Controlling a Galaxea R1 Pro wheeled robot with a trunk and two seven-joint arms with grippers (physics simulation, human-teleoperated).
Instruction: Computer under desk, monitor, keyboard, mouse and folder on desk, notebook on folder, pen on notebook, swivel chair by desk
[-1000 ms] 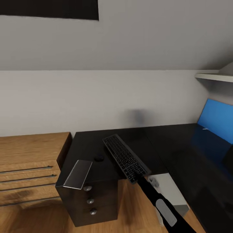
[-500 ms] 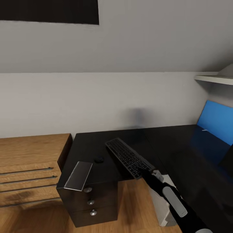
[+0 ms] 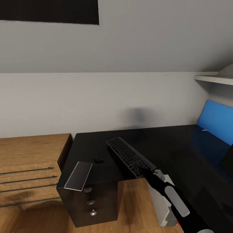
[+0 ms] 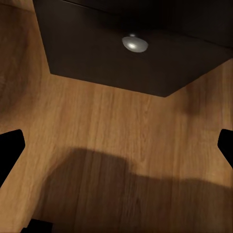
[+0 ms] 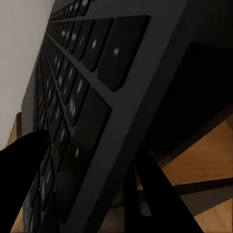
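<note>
From my head view, my right arm reaches up from the lower right and my right tool (image 3: 144, 172) is clenched on the near end of the keyboard (image 3: 129, 157), which is held slantwise above the glossy black surface (image 3: 90, 145), its near end at the front edge. The mouse (image 3: 98, 159) sits on that surface just left of the keyboard, apart from it. A grey flat slab (image 3: 78, 175) lies tilted on the front left corner, overhanging the edge above the dark drawers with their round silver knobs (image 3: 88, 189). The blue back panel (image 3: 216, 124) stands at the far right, a light wooden chest (image 3: 29, 168) stands to the left, and part of the white computer (image 3: 160, 202) shows on the wooden floor beneath my arm. In my left wrist view, my left tool (image 4: 116, 145) is released, its dark fingertips (image 4: 9, 148) wide apart over the wooden floor (image 4: 111, 131), with a dark drawer front and one silver knob (image 4: 135, 43) beyond. In my right wrist view, the keyboard's (image 5: 82, 92) black keys loom close, with one dark finger (image 5: 22, 184) pressed on top of them.
</note>
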